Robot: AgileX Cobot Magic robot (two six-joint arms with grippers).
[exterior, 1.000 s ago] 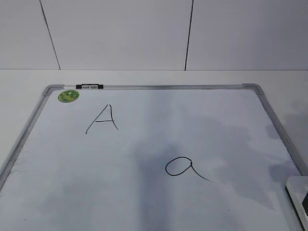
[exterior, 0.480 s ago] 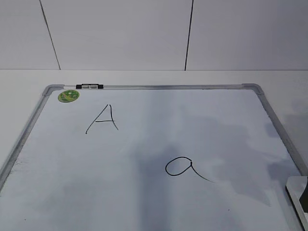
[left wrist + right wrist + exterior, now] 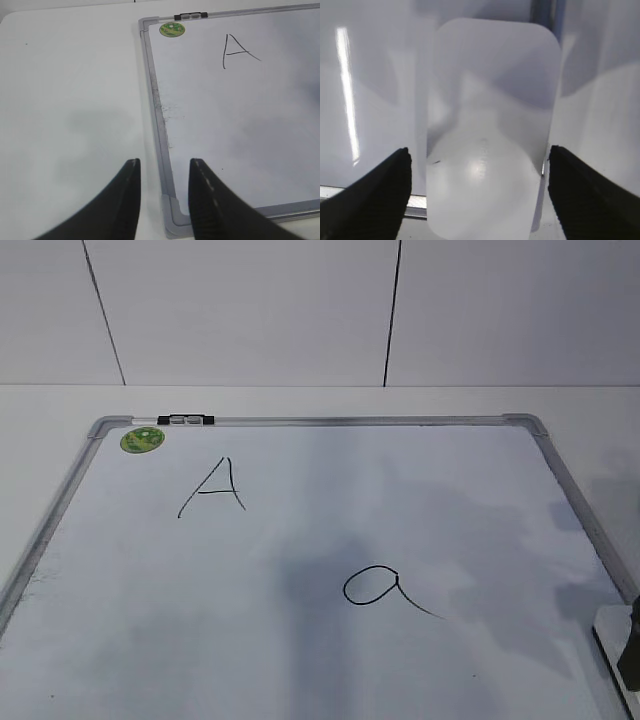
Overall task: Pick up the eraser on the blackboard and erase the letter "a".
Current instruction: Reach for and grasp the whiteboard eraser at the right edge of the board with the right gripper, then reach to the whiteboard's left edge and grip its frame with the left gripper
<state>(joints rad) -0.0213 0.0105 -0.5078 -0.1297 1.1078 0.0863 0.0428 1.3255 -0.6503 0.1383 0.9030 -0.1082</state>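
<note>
The eraser [image 3: 490,125], a flat white block with rounded corners and faint grey lettering, lies on the blackboard [image 3: 330,421] at its near right edge; in the exterior view only a corner of the eraser [image 3: 608,625] shows. My right gripper [image 3: 477,167] is open, one finger on each side of the eraser, with a gap on both sides. Part of it shows dark in the exterior view [image 3: 632,645]. The letter "a" [image 3: 372,587] is whole, left of the eraser. My left gripper [image 3: 162,167] is open and empty over the board's near left corner [image 3: 175,220].
A capital "A" [image 3: 213,488] is written at the board's far left. A green sticker [image 3: 142,439] and a small black-and-clear clip [image 3: 186,420] sit at the far left corner. White table [image 3: 65,100] lies left of the board, a white wall behind.
A dark part of my right gripper has come further into the exterior view's lower right corner, over the eraser. The board and letters are unchanged.
</note>
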